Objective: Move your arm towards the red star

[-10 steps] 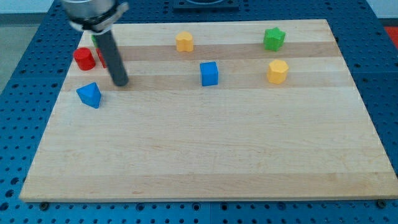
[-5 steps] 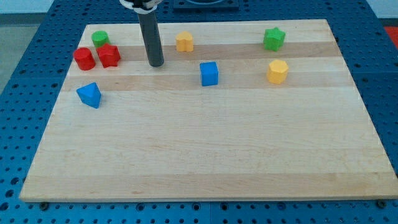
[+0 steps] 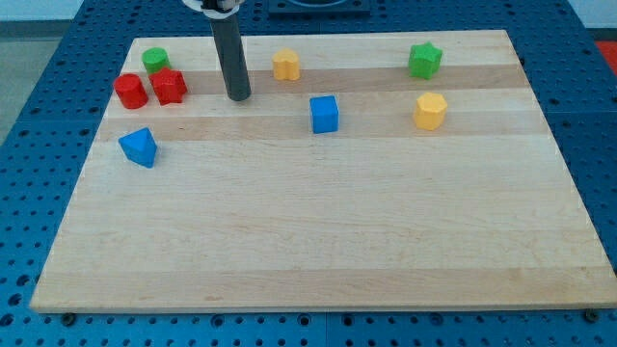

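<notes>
Red star [image 3: 169, 86] sits near the board's upper left corner, touching or almost touching the red round block [image 3: 130, 91] on its left, with the green round block [image 3: 154, 60] just above and between them. My tip [image 3: 238, 96] stands on the wooden board [image 3: 318, 231] to the right of the star, at about the same height in the view, with a bare strip of wood between them. The rod ends plain; it has no jaws to open or close and holds nothing.

As I judge it, the approach is partly done: the tip is already level with the star and near it, but not beside it. What is left is a short slide toward the view's left, stopping before the star gets shoved into its 2 neighbours.

Other blocks lie well clear of that path: the blue triangle block [image 3: 139, 146] lower left, the blue cube [image 3: 325, 114] and yellow block [image 3: 285, 65] to the right of the tip, the yellow hexagon block [image 3: 430, 111] and green star [image 3: 424, 60] far right.
</notes>
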`<action>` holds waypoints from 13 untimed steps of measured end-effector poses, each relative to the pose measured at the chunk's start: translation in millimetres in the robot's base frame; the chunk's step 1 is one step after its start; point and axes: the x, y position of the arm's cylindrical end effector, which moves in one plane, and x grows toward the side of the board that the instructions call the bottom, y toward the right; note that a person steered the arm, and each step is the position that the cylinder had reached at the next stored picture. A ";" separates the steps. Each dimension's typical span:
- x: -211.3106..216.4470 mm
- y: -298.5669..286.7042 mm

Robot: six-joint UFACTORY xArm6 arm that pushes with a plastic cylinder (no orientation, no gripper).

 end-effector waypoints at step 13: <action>-52.1 -14.4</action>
